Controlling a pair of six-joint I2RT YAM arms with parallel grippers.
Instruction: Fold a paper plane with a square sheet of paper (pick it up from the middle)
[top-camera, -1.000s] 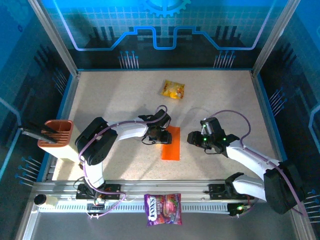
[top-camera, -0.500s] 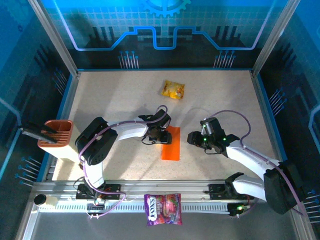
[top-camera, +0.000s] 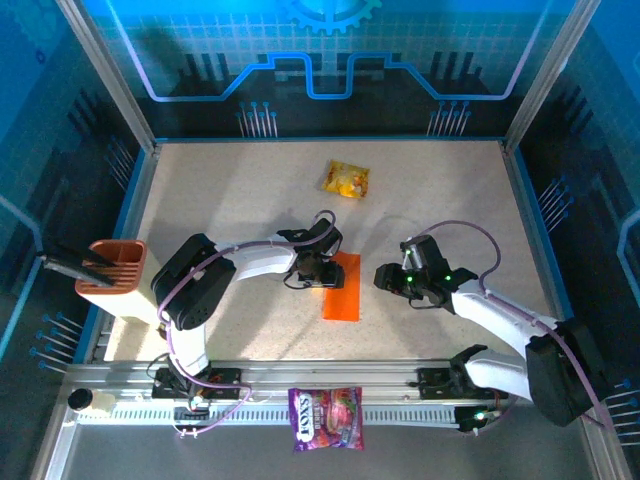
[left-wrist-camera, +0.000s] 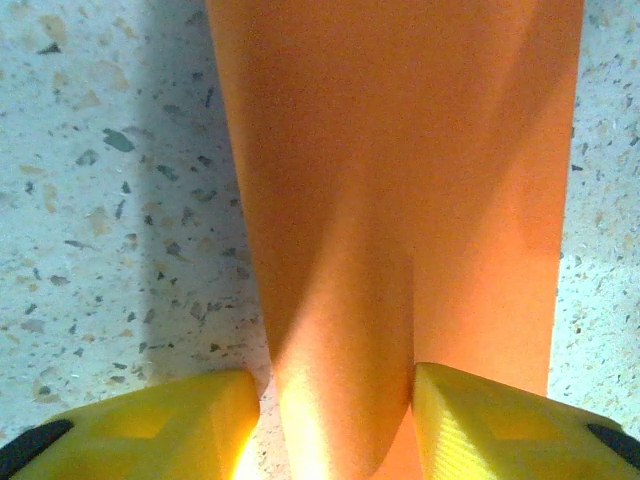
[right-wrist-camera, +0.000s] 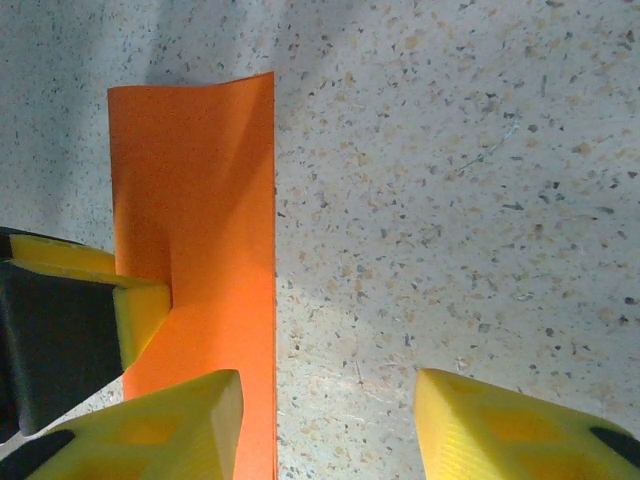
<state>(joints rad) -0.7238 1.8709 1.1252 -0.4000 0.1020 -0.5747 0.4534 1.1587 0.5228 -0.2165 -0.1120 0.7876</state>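
Note:
The square sheet of paper (top-camera: 343, 293) lies on the table as a narrow bright-orange rectangle, not in the form of a paper plane. My left gripper (top-camera: 318, 272) sits at its left edge, near the far end. In the left wrist view its yellow fingers (left-wrist-camera: 150, 425) stand apart either side of a raised ridge of the paper (left-wrist-camera: 345, 330), with table showing beside the left one. My right gripper (top-camera: 392, 281) is open just right of the sheet. One finger (right-wrist-camera: 150, 430) hangs over the paper's right edge (right-wrist-camera: 200, 200), the other over bare table.
A glossy yellow snack packet (top-camera: 346, 180) lies at the far middle of the table. A purple printed bag (top-camera: 326, 418) rests on the near rail. A brown holder (top-camera: 112, 268) stands at the left edge. Speckled tabletop (right-wrist-camera: 450, 200) lies to the right of the paper.

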